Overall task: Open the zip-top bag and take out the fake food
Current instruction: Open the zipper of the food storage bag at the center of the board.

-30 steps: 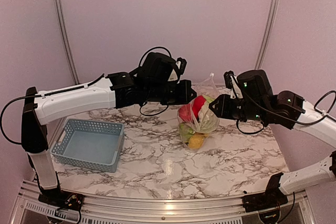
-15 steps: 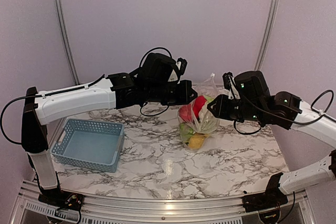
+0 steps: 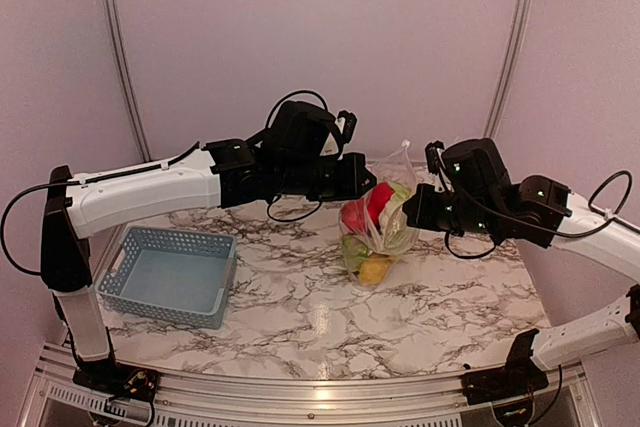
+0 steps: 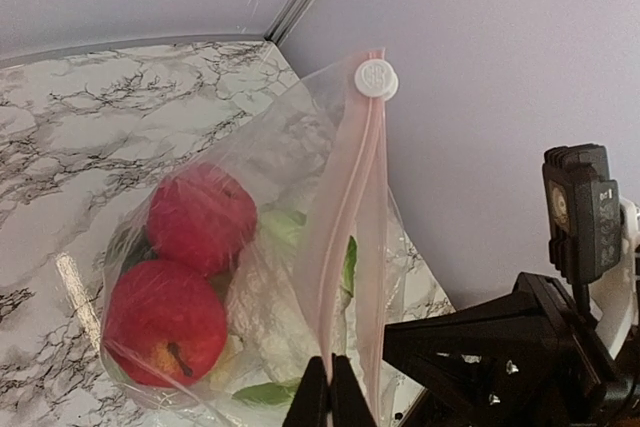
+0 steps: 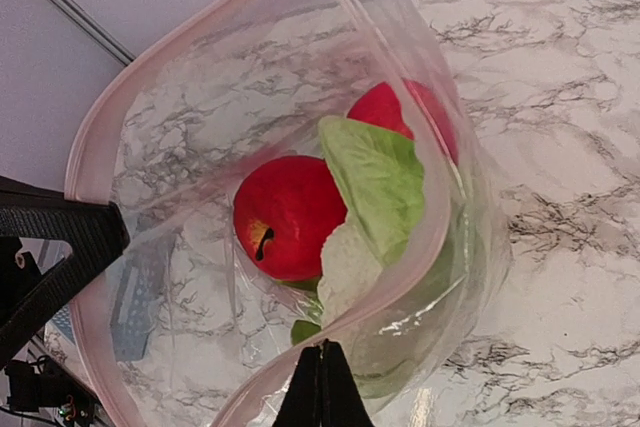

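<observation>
Zip-top bag point(image 3: 380, 237) stands upright on the marble table point(image 3: 300, 317), well right of the light blue basket point(image 3: 170, 277) and apart from it. Fake food point(image 5: 296, 215) inside: two red apples point(image 4: 165, 307), a pale green cabbage leaf point(image 5: 372, 172), a yellow lemon point(image 3: 374, 268) at the bottom. The bag mouth gapes, its pink zip strip bowed apart, with the white slider point(image 4: 376, 78) at the strip's end. Left gripper point(image 4: 328, 392), fingers pressed together, pinches the rim on the basket side. Right gripper point(image 5: 322, 387), likewise shut, is just at the rim away from the basket.

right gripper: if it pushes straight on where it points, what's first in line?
The zip-top bag, whose rim is just at the right gripper's tips; behind it probably the cabbage, depth unclear.
</observation>
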### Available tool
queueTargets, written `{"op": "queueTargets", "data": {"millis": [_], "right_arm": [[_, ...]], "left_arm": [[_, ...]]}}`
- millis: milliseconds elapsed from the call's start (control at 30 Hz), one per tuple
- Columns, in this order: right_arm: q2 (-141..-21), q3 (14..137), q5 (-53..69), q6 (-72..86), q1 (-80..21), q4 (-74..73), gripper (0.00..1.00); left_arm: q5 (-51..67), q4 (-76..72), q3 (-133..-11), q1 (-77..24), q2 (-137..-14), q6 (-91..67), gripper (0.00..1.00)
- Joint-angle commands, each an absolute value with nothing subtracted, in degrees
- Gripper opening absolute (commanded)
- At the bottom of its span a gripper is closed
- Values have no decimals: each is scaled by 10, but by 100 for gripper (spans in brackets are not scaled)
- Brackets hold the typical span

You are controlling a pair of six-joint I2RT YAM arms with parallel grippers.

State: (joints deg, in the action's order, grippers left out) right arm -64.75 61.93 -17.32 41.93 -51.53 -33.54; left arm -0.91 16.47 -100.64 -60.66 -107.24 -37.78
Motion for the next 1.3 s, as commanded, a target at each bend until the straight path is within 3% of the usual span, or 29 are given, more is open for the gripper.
{"op": "queueTargets", "data": {"millis": [0,167,333,600,733,933,1033,1200,1267], "right_arm": [[-645,686,-230,393,-519,-363,0],[-659,736,-237,371,-517,-397,0],[-647,715,-253,382,-518,-418,15],[-623,699,-293,382,-500,-460,25],[-617,674,-224,344,-432,-430,28],[-656,681,-195,317,-419,-406,41],[-675,677,-196,314,-417,-400,40],[-687,674,-231,309,-417,-406,30],[-698,683,-234,304,-417,-408,21]], "left_arm": [[-8,143,-1021,-609,-1066,-378,0],[-13,137,-1038,-609,-1073,-387,0],[-3,110,-1030,-610,-1075,-408,0],[28,97,-1035,-616,-1097,-422,0],[29,95,-1034,-618,-1098,-424,0],[28,97,-1036,-618,-1097,-421,0],[26,100,-1036,-618,-1097,-419,0],[25,104,-1038,-618,-1095,-416,0],[24,107,-1041,-618,-1095,-414,0]]}}
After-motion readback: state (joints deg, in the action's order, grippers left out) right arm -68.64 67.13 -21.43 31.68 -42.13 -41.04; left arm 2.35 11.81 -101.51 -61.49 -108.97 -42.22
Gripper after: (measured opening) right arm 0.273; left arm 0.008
